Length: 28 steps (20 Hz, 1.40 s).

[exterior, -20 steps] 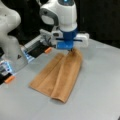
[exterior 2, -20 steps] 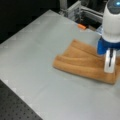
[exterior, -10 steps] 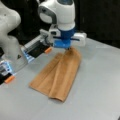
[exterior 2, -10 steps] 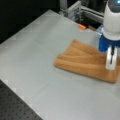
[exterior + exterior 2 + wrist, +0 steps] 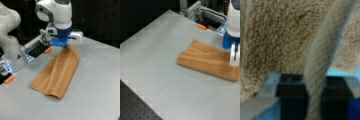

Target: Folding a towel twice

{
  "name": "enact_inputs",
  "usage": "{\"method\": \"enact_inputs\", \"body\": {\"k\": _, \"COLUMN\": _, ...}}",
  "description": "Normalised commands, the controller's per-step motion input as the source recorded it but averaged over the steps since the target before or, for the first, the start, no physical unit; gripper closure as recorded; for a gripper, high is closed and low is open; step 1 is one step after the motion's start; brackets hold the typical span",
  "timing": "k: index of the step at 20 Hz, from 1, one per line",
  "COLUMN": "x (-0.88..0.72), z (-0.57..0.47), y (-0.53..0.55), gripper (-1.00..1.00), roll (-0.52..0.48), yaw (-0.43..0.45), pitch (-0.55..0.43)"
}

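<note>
1. My fingers (image 5: 315, 100) are clamped on the towel (image 5: 58, 75): in the wrist view a woven band of the cloth runs up between the two dark pads (image 5: 291, 96), with fuzzy pile filling everything above them.

2. In a front view my fingers (image 5: 65, 47) sit at the towel's far end, well above the worktop (image 5: 100, 95), and the cloth stretches away from them as a long folded strip with a rounded fold at its free end.

3. In a front view the towel (image 5: 205, 60) lies mostly flat, doubled on itself, with ripples across its top layer; my fingers (image 5: 234, 56) are at its end toward the view's right. So one fold looks done.

4. Risk, as I judge it: I may be holding only one layer at this edge. If so, the layers could part and the fold would come undone.

5. Another risk: the terry is soft and limp, so it may sag or drag on the worktop, leaving the edges crooked.

6. Beside me, past the towel's end, stand a metal frame (image 5: 35, 47) and an orange tab (image 5: 48, 50); cloth swung that way could catch.

7. I can read no brand, label or writing anywhere.
</note>
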Motion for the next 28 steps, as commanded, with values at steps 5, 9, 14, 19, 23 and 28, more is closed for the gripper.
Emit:
{"method": "enact_inputs", "body": {"k": 5, "x": -0.58, "z": -0.06, "y": 0.1, "gripper": 1.0, "roll": 0.117, "yaw": -0.09, "pitch": -0.088}}
{"method": "enact_inputs", "body": {"k": 9, "x": -0.47, "z": -0.12, "y": 0.04, "gripper": 1.0, "roll": 0.118, "yaw": -0.084, "pitch": -0.125}}
{"method": "enact_inputs", "body": {"k": 14, "x": -0.33, "z": -0.16, "y": 0.01, "gripper": 1.0, "roll": 0.133, "yaw": -0.07, "pitch": -0.147}}
{"method": "enact_inputs", "body": {"k": 19, "x": -0.21, "z": -0.17, "y": 0.0, "gripper": 1.0, "roll": 0.143, "yaw": -0.047, "pitch": -0.194}}
{"method": "enact_inputs", "body": {"k": 23, "x": -0.18, "z": -0.19, "y": -0.01, "gripper": 1.0, "roll": 0.165, "yaw": -0.02, "pitch": -0.19}}
{"method": "enact_inputs", "body": {"k": 28, "x": -0.19, "z": -0.18, "y": -0.03, "gripper": -1.0, "roll": 0.207, "yaw": 0.008, "pitch": -0.148}}
